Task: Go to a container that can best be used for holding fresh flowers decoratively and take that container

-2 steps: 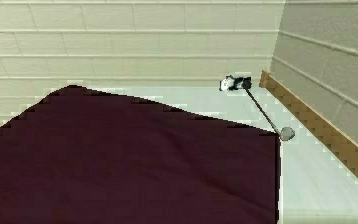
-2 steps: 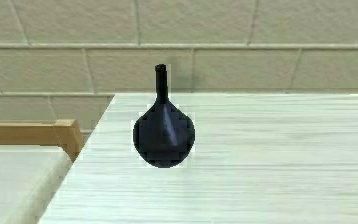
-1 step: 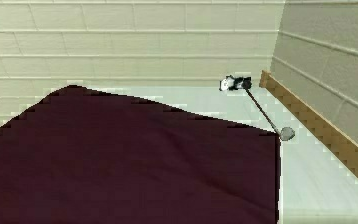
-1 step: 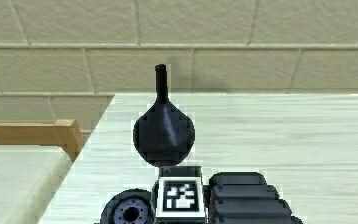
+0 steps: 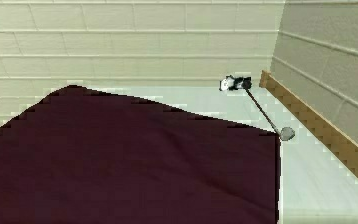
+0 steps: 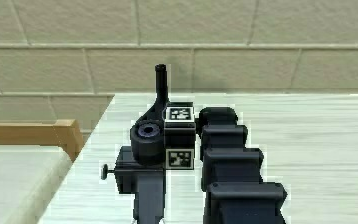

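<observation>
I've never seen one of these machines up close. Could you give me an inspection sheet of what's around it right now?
Surface: a dark maroon cover lies in the forward view's lower left; a pale planked surface lies under the arm.
Job's things: nothing seen.
Clutter: a small black-and-white thing by the wall, with a thin grey line running to a round grey disc; cannot tell what it is.
Grippers: the gripper points down to the arm view's bottom edge, holding nothing.
Cables: nothing certain; the grey line may be a cord.
Surroundings: pale block wall, wooden bed frame, pale floor.
</observation>
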{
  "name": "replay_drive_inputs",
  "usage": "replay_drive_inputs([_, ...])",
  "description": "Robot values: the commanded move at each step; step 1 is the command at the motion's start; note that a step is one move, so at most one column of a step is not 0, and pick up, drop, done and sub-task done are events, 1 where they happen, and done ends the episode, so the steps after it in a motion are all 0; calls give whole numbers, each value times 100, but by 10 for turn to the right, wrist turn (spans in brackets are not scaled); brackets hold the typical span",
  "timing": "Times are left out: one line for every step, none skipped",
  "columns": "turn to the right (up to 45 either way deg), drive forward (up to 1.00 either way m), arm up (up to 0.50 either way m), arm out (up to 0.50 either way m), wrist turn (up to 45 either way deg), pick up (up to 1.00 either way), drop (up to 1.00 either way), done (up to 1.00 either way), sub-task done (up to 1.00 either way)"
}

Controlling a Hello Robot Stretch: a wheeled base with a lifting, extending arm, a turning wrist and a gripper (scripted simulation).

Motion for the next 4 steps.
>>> replay_drive_inputs([0, 0, 0, 0, 450, 0, 0, 0, 0])
replay_drive_inputs([0, 0, 0, 0, 450, 0, 0, 0, 0])
replay_drive_inputs([0, 0, 0, 0, 450, 0, 0, 0, 0])
replay_drive_inputs([0, 0, 0, 0, 390, 0, 0, 0, 0])
